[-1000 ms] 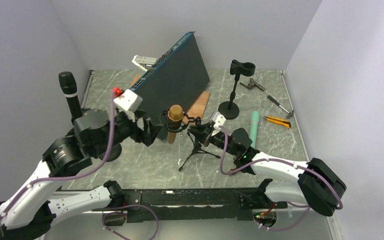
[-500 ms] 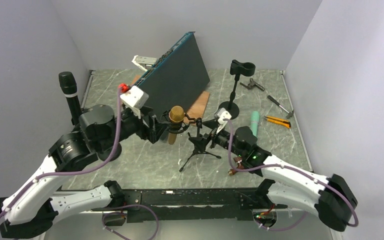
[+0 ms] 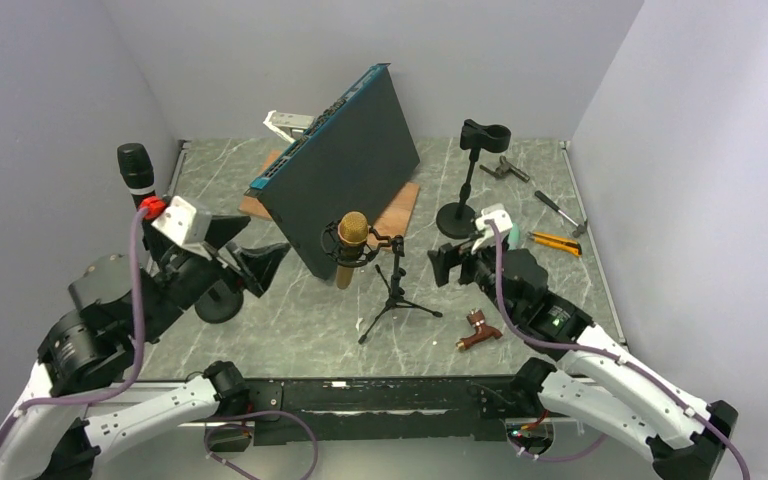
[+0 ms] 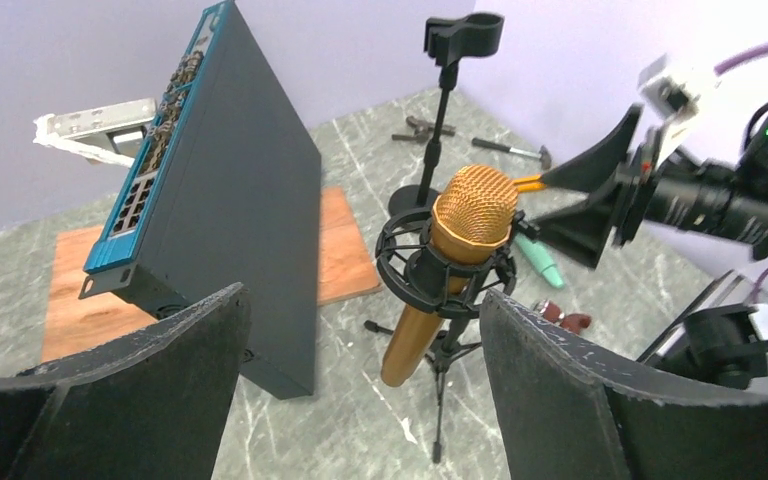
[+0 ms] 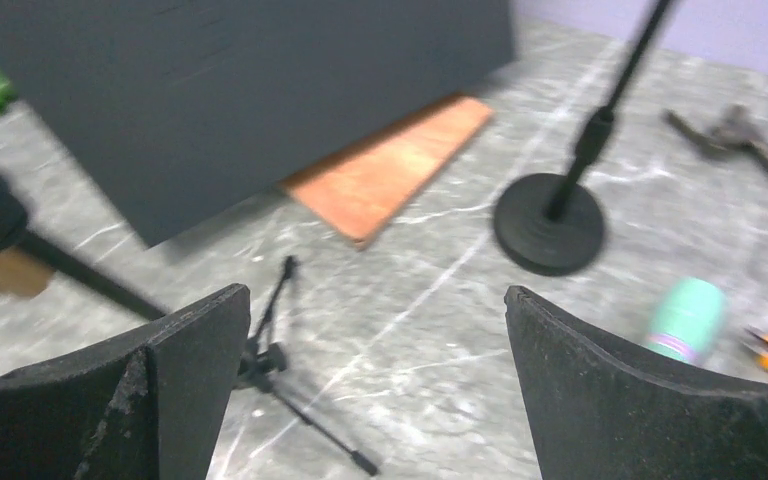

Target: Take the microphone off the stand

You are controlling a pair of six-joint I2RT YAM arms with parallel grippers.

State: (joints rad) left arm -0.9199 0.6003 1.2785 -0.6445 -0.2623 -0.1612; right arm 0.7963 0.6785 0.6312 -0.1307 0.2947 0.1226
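A gold-coloured microphone with a mesh head is being carried in a black ring-shaped shock mount on a small black tripod stand, near the middle of the grey marbled table. It is not being touched by either arm. The left gripper is being held wide and empty, to the left of the microphone. The right gripper is likewise being held spread wide with nothing between its fingers, to the right of the tripod.

Just behind the microphone, a dark slab-shaped network switch with a blue port face is being supported at a tilt on its long edge over a brown wooden board, and the rear of the mount is being crowded by it. To the right, an empty black clip stand on a round base is being flanked by a mint-green cylinder and a yellow utility knife. A brown-handled tool is lying near the front edge.

Any print on the switch is too small to be read.

The switch's rows of ports are being shown most clearly by the left wrist view. A black handheld microphone, upright at far left, is being shown only from above. In the right wrist view the tripod's feet are being shown, but the microphone head is not.
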